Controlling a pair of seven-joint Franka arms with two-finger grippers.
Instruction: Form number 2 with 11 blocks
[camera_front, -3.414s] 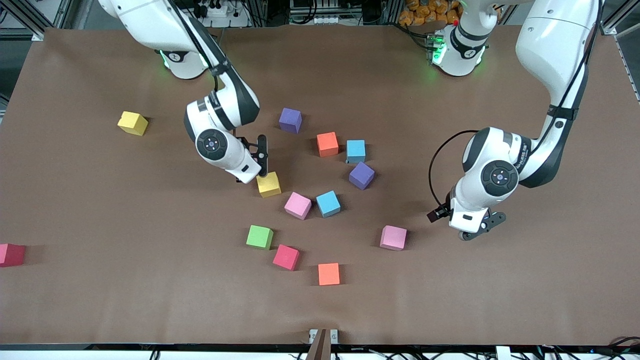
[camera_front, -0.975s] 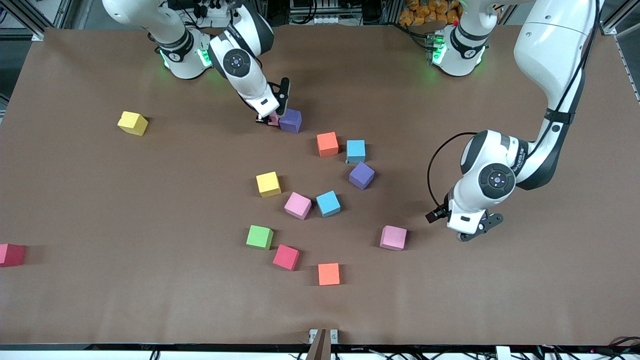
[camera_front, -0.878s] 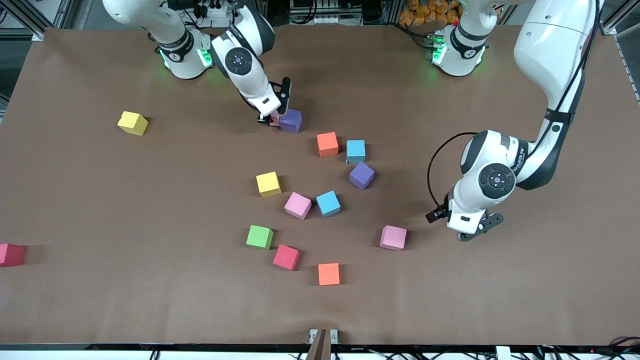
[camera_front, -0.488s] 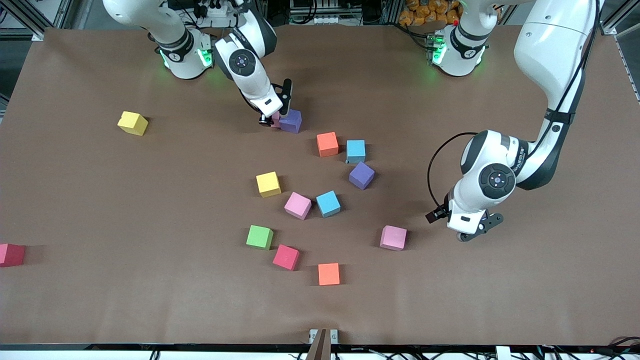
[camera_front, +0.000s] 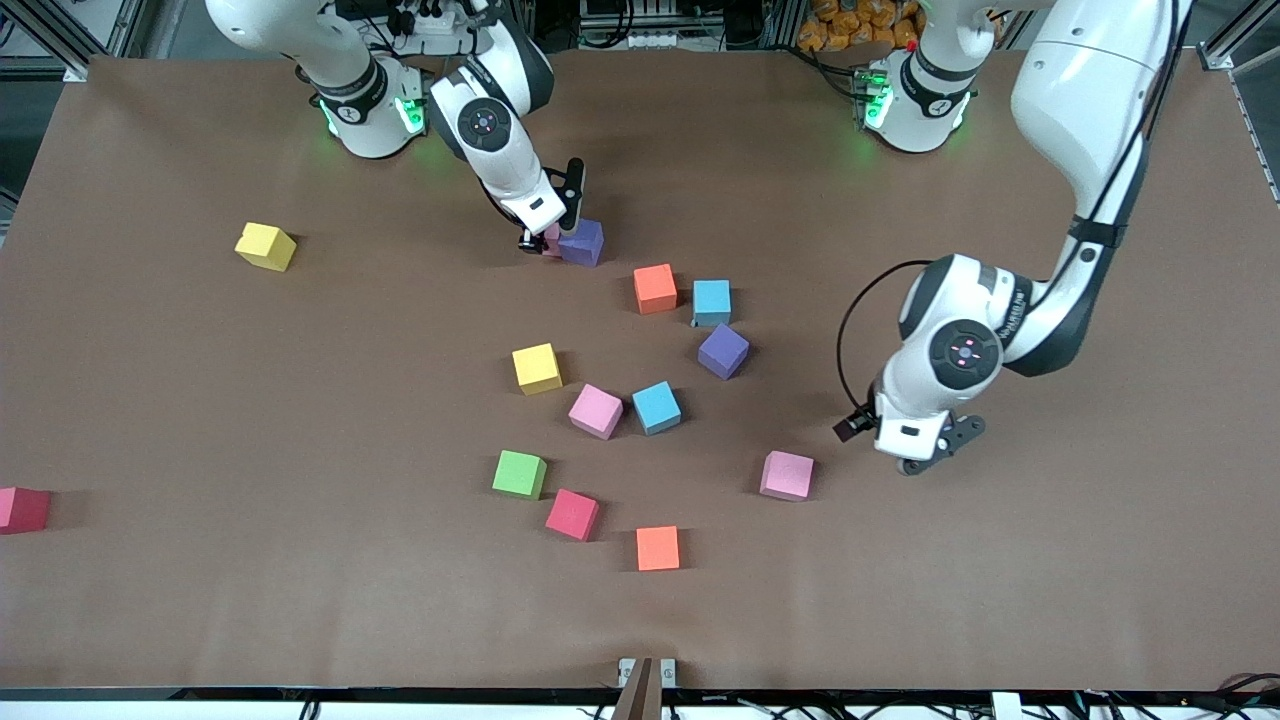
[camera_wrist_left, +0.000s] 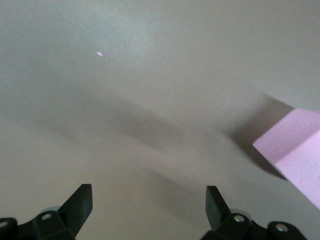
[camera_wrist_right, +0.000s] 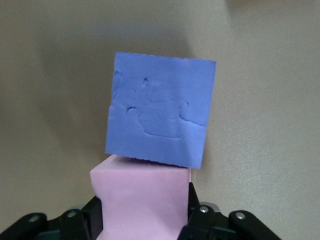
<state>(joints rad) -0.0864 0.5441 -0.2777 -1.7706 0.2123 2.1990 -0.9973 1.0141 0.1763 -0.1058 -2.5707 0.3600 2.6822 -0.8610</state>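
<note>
Right gripper clamps pink block beside purple block.

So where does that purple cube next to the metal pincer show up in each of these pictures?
Front view: the purple cube lies beside the right pincer, toward the left arm.
Right wrist view: the purple cube fills the middle.
Left wrist view: not in it.
Shared landmark: the pink block touching it, in the right pincer.
</note>
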